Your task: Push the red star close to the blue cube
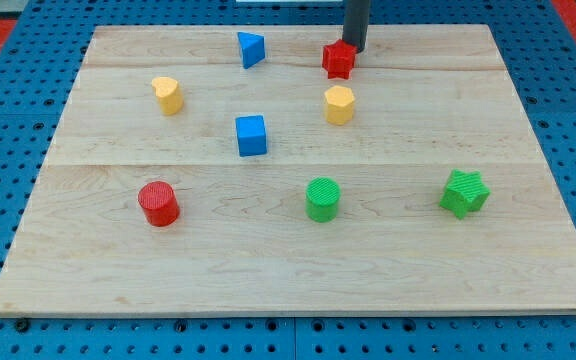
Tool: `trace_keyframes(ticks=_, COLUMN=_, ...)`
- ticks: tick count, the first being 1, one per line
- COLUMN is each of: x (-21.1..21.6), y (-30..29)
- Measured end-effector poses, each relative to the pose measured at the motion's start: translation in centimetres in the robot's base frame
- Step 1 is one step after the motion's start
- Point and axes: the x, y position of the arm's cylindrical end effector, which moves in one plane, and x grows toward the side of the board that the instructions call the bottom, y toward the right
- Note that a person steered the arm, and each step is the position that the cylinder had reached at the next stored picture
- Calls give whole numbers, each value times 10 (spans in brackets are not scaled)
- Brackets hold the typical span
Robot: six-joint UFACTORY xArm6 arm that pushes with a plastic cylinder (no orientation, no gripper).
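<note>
The red star (338, 60) sits near the view's top, right of centre, on the wooden board (298, 270). The blue cube (251, 135) lies lower and to the left of it, near the board's middle. My tip (353, 50) is at the star's upper right edge, touching or nearly touching it. A yellow hexagonal block (339, 104) sits just below the star, between it and the area right of the cube.
A blue triangular block (251, 48) is at the top, left of the star. A yellow block (168, 95) is at the left. A red cylinder (157, 203), a green cylinder (322, 198) and a green star (464, 193) lie along the lower half.
</note>
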Motion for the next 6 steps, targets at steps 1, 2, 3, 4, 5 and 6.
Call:
trace_keyframes(ticks=1, x=44, y=-34)
trace_keyframes(ticks=2, x=75, y=-105)
trace_keyframes(ticks=3, x=90, y=-141)
trace_keyframes(ticks=4, x=116, y=-178)
trace_keyframes(ticks=5, x=128, y=-196)
trace_keyframes(ticks=6, x=109, y=-176)
